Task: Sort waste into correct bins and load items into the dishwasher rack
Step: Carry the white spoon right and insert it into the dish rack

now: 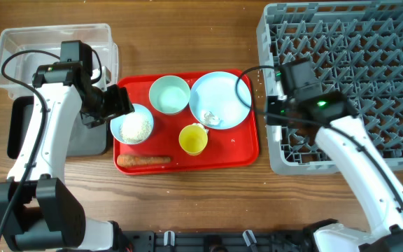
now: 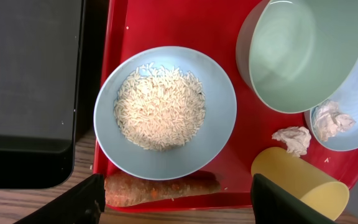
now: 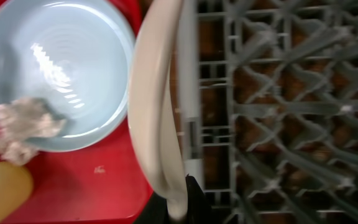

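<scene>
My left gripper point(image 1: 117, 105) is open above a pale-blue bowl of white rice point(image 1: 136, 127) on the red tray; in the left wrist view its fingers point(image 2: 176, 205) straddle the rice bowl point(image 2: 165, 112) and the orange-brown food stick point(image 2: 160, 188). My right gripper point(image 1: 270, 105) is shut on the white spoon point(image 3: 157, 106), between the pale-blue plate point(image 3: 61, 68) and the grey dishwasher rack point(image 1: 369, 84). Crumpled white tissue point(image 1: 210, 119) lies on the plate point(image 1: 220, 98). An empty teal bowl point(image 1: 169, 94) and a yellow cup point(image 1: 193, 138) stand on the tray. The wrapper is out of view.
The red tray point(image 1: 236, 150) sits mid-table. The clear tub point(image 1: 54, 38) is at the far left, with the black tray point(image 1: 16, 133) in front of it under my left arm. The rack's edge point(image 3: 191, 93) is close beside the spoon.
</scene>
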### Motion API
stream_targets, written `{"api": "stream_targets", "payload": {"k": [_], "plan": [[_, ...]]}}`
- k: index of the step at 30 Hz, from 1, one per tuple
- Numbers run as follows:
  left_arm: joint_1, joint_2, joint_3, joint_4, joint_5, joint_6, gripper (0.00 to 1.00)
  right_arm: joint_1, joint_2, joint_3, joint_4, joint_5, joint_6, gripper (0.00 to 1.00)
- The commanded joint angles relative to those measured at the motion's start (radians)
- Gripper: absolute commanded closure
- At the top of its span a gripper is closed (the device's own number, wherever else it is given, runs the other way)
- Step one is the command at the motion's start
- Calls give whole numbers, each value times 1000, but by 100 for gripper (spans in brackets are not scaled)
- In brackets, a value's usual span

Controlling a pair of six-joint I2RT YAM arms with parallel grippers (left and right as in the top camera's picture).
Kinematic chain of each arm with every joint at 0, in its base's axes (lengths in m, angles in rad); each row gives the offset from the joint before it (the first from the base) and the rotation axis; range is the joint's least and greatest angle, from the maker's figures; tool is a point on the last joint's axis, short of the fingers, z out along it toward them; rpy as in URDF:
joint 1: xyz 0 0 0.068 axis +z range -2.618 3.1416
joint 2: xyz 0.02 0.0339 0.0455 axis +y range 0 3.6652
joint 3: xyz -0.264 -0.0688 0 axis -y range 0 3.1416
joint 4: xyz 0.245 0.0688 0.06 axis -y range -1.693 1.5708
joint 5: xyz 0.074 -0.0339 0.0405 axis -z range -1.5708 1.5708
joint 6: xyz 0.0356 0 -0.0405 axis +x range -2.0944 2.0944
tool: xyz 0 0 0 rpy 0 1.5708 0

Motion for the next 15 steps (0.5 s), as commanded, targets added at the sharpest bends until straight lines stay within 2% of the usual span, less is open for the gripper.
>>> {"api": "stream_targets", "payload": {"k": [1, 10, 11, 13, 15], "plan": [[-2, -14, 1, 3, -10, 5, 25, -53, 28, 16, -13, 18, -130, 96], [-2, -14, 1, 3, -10, 5, 25, -75, 203, 16, -24, 28, -197, 94], [-2, -14, 1, 3, -10, 5, 24, -75, 219, 16, -21, 27, -197, 91], [-2, -14, 1, 3, -10, 5, 21, -75, 238, 16, -17, 27, -194, 76], [-3, -14, 1, 6, -10, 5, 18, -75, 232, 16, -17, 27, -192, 69]]}}
